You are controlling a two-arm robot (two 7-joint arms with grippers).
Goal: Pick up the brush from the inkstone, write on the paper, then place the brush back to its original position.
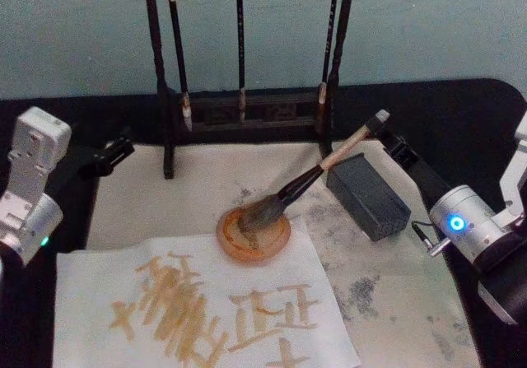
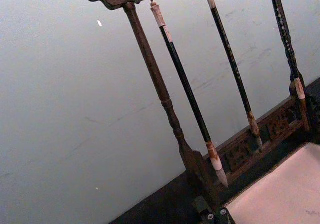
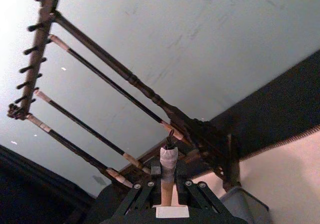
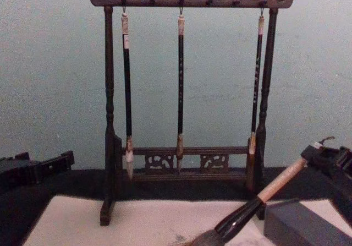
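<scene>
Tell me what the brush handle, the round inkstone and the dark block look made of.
The brush handle looks like bamboo or pale wood, matt cream, above a glossy black ferrule. The inkstone seems reddish-brown stone or ceramic, with a smooth rim. The block looks like matt grey-black stone or an ink stick; I cannot tell which.

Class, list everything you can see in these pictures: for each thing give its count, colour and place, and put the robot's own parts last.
brush: one, cream handle, grey bristles; bristles on the inkstone, handle leaning toward the right hand.
inkstone: one, orange-brown, round; mid-table.
paper: one, off-white, smudged; covers the table.
written sheet: one, white with tan characters; front.
block: one, dark grey; right of the inkstone.
wooden rack: one, dark brown; at the back.
thin brushes: three, black; hanging from the rack.
left hand: one, black; left edge.
right hand: one, black; at the brush's handle end.
</scene>
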